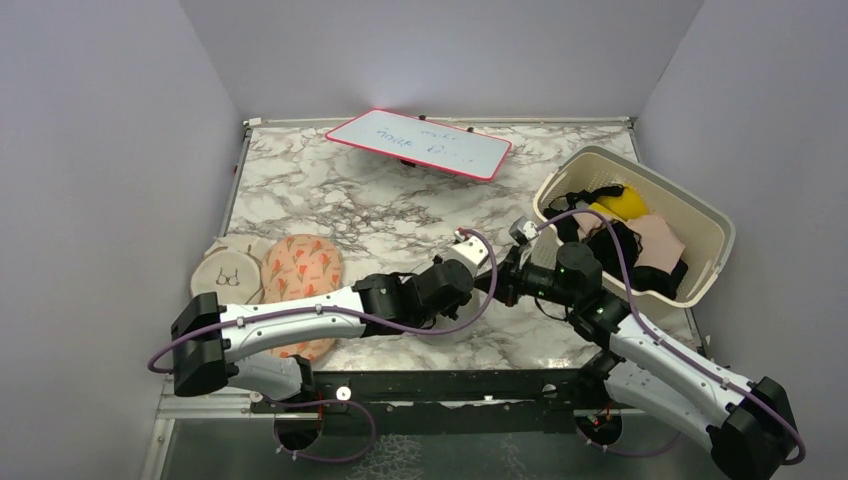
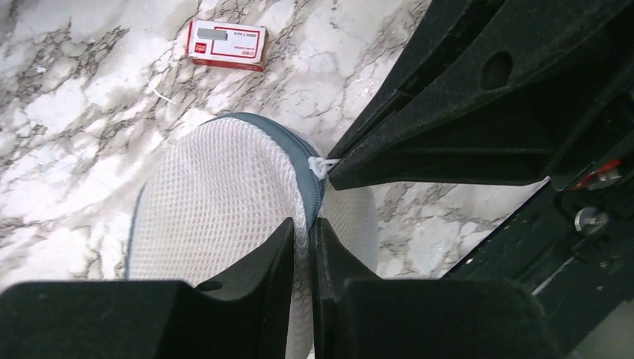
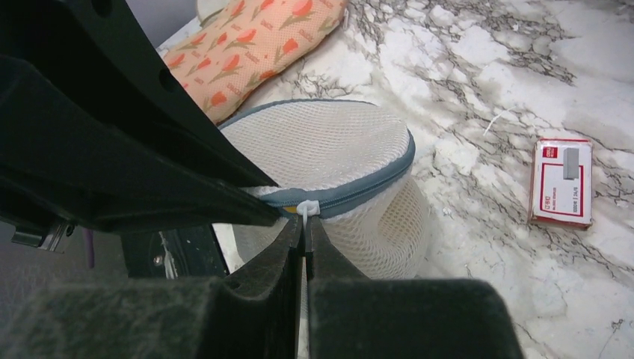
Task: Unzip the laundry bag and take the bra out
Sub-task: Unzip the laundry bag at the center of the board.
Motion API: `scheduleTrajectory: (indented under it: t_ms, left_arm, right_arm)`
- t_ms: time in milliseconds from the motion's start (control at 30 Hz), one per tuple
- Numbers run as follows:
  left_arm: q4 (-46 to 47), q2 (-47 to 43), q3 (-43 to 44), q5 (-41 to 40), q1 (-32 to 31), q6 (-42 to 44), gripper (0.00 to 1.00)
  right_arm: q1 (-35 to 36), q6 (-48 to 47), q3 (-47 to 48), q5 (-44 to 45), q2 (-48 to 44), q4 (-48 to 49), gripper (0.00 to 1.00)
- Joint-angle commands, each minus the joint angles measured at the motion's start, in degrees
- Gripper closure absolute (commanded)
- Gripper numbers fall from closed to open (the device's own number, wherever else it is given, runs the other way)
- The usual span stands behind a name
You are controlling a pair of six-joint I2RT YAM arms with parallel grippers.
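Bolted at the table's near edge, both arms reached inward to meet over the bag [image 2: 217,194], which stood upright on the marble table [image 1: 380,200] close to that edge, to the right of an orange pouch [image 1: 300,275]. On the left, the left gripper [image 2: 305,226] was pinched narrow on a fold of white mesh just under the blue-grey trim [image 3: 374,183], serving as the anchor. At centre, the trim ran unbroken round the visible rim, so the zip looked barely started, if at all. The bra could not be made out through the mesh and was presumably inside. On the right, the right gripper [image 3: 305,224] was closed tight on the small white pull [image 3: 307,207], its tips nearly touching the other gripper. Done well, the step called for the left gripper to hold firm and low while the right one drew the pull along the curve of the rim, away from the anchor. Pulling straight outward would likely drag or crumple the soft bag. The pull offered little to grip and could slip free. Behind the bag lay a red-and-white box [image 3: 562,182], well apart, and further right a basket [image 1: 708,270] of other garments.
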Motion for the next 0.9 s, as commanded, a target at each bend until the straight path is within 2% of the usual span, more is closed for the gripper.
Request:
scheduleTrajectory:
  t_ms: [0, 200, 367, 500, 633, 767, 867]
  left_arm:
    - [-1.05, 0.60, 2.57, -0.70, 0.40, 5.57, 0.99]
    - [-1.06, -0.74, 2.61, 0.56, 0.44, 14.10, 1.00]
    - [0.01, -2.76, 2.17, 2.90, 0.42, 17.40, 1.00]
    - [2.58, -5.25, 0.70, 5.04, 0.44, 16.49, 1.00]
    - [5.87, -8.75, -4.02, 5.90, 0.44, 12.62, 1.00]
    - [12.16, -12.79, -10.08, 13.70, 0.44, 12.92, 1.00]
    - [16.19, -15.20, -14.08, 15.37, 0.44, 12.99, 1.00]
  right_arm:
    - [0.12, -1.55, 2.74, -0.58, 0.15, -3.98, 0.99]
    - [0.12, -2.07, 3.29, 4.19, -0.55, -5.80, 0.99]
    - [0.12, -2.27, 5.65, 9.54, 2.03, -8.60, 0.99]
    - [0.12, -1.24, 7.07, 12.14, 2.47, -9.79, 0.99]
    - [0.09, -0.11, 8.66, 10.67, 3.56, -11.21, 0.99]
    - [0.11, -0.89, 11.39, 11.00, 4.07, -15.68, 0.99]
    - [0.10, 1.02, 11.84, 12.91, 3.54, -16.96, 0.99]
